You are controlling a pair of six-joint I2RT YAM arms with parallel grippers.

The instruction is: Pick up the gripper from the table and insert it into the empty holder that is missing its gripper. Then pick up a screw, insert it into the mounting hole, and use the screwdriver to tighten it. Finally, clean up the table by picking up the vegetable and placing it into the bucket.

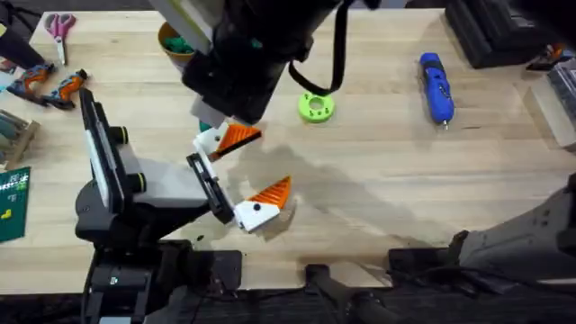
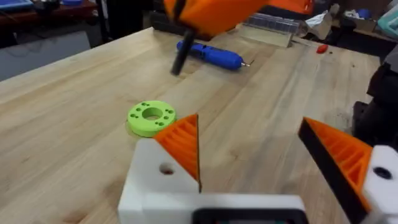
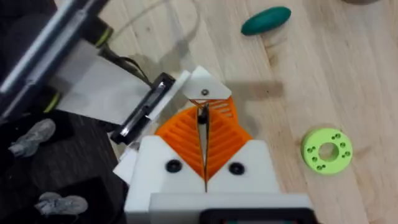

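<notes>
Pale wooden table (image 1: 378,180), green disc (image 1: 316,107)

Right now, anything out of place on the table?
One thing: a small dark green oval vegetable lies loose on the wooden table, not in the yellow-rimmed tin bucket. Nothing looks spilled or damaged.

A pale wooden table (image 1: 378,171) carries the blue screwdriver (image 1: 436,87) near its far right, a bright green ring-shaped disc (image 1: 316,107) mid-table, the bucket (image 1: 175,44) toward the far left, pink-handled scissors (image 1: 60,29) and orange-handled pliers (image 1: 49,85). The vegetable (image 3: 266,20) lies on the wood.
</notes>
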